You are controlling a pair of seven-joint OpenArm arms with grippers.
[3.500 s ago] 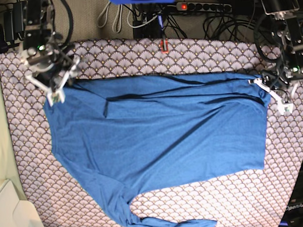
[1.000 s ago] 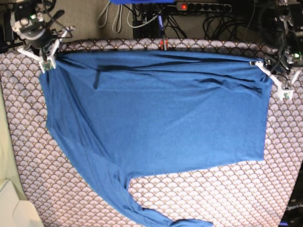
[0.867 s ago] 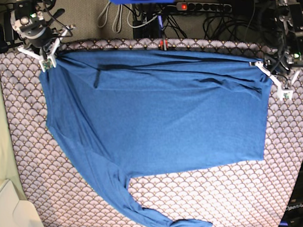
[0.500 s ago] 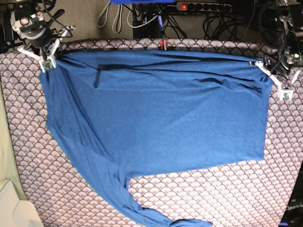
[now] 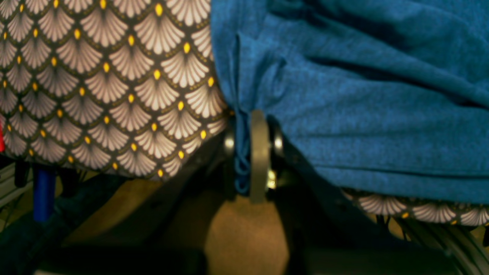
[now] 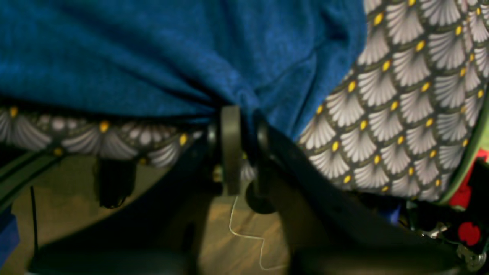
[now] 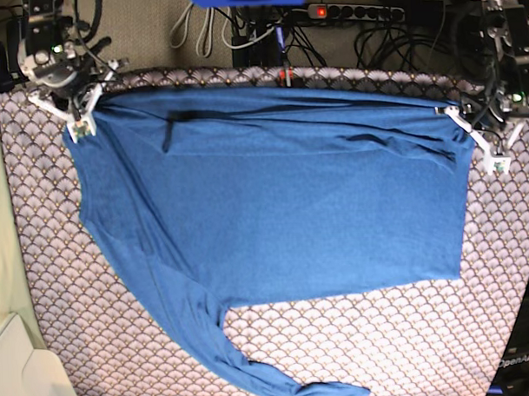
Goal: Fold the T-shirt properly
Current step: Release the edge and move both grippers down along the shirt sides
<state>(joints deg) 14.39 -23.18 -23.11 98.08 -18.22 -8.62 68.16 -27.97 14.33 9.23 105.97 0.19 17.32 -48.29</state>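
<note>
The blue T-shirt (image 7: 282, 197) lies spread flat on the scallop-patterned cloth (image 7: 400, 341), and one sleeve (image 7: 253, 368) trails to the near edge. My right gripper (image 7: 86, 110) is shut on the shirt's far left corner. In the right wrist view, the gripper (image 6: 240, 122) pinches bunched blue fabric (image 6: 172, 49). My left gripper (image 7: 467, 132) is shut on the shirt's far right corner. In the left wrist view, the gripper (image 5: 250, 152) clamps a fold of the blue fabric (image 5: 363, 114) at the cloth's edge.
A power strip (image 7: 354, 12) and tangled cables lie behind the table's far edge. A small red object (image 7: 285, 78) sits at the far edge by the shirt's top hem. A beige surface (image 7: 18, 372) is at the near left corner.
Since 3.5 s ago both grippers have pulled the shirt's top edge back to the far edge, flattening it. In the last half second my right gripper shifted slightly left and nearer.
</note>
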